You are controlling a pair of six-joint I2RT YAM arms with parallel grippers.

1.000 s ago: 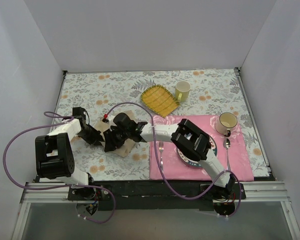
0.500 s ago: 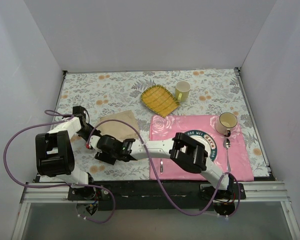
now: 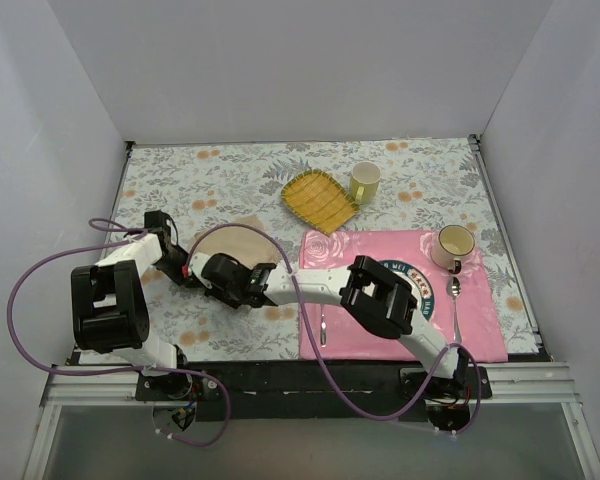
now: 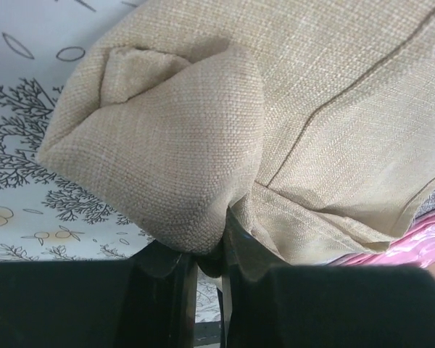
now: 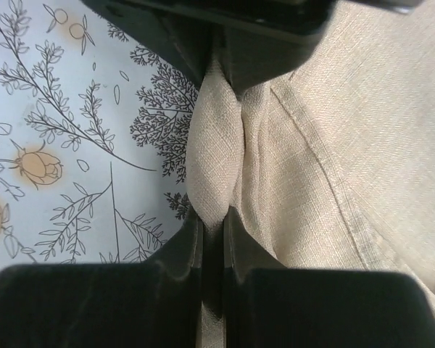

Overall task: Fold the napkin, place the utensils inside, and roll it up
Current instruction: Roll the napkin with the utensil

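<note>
The beige napkin [image 3: 235, 242] lies on the flowered tablecloth left of the pink mat, partly hidden by the arms. My left gripper [image 3: 184, 268] is shut on a bunched corner of the napkin [image 4: 275, 109], with the cloth bulging over its jaws [image 4: 212, 254]. Close beside it, my right gripper [image 3: 210, 274] is shut on a thin raised fold of the napkin [image 5: 333, 145], pinched between its tips [image 5: 212, 225]. The left gripper's black fingers [image 5: 225, 36] face it across that fold. Of the utensils, a fork [image 3: 322, 326] and a spoon [image 3: 455, 298] lie on the pink mat.
The pink placemat [image 3: 480, 335] carries a plate [image 3: 425, 292], half under the right arm, and a mug [image 3: 453, 246]. A yellow checked cloth [image 3: 320, 198] and a second mug [image 3: 364, 181] sit behind it. White walls enclose the table on three sides.
The right gripper swung out towards the near side, came back to the napkin's left edge and closed on a fold. The left gripper kept its hold. The napkin now lies flatter.
</note>
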